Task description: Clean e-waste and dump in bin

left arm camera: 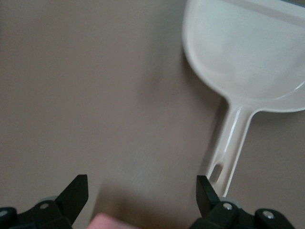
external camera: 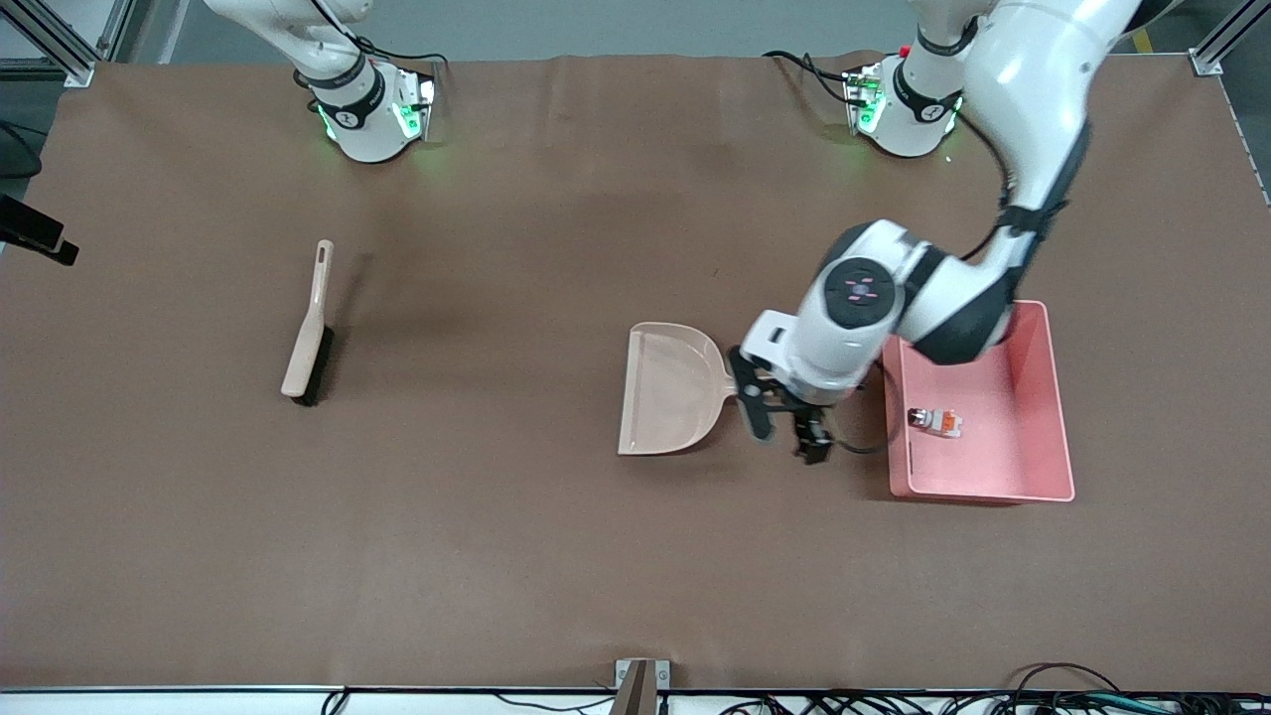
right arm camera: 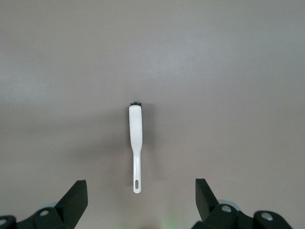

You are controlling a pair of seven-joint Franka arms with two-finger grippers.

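The pink bin (external camera: 983,489) stands at the left arm's end of the table. In it lie the e-waste pieces: a whitish block with orange bits (external camera: 943,424) and a small dark part (external camera: 916,415) against it. The beige dustpan (external camera: 670,387) lies empty on the table beside the bin. My left gripper (external camera: 784,429) is open and empty, low between the dustpan's handle and the bin. In the left wrist view it (left arm camera: 143,191) spans bare table, one finger beside the handle's end (left arm camera: 221,169). My right gripper (right arm camera: 140,200) is open and empty, high over the brush (right arm camera: 136,143).
The beige brush with dark bristles (external camera: 310,328) lies on the brown table cover toward the right arm's end. A blurred pink edge of the bin (left arm camera: 114,222) shows in the left wrist view. A black cable loops beside the bin's wall (external camera: 864,447).
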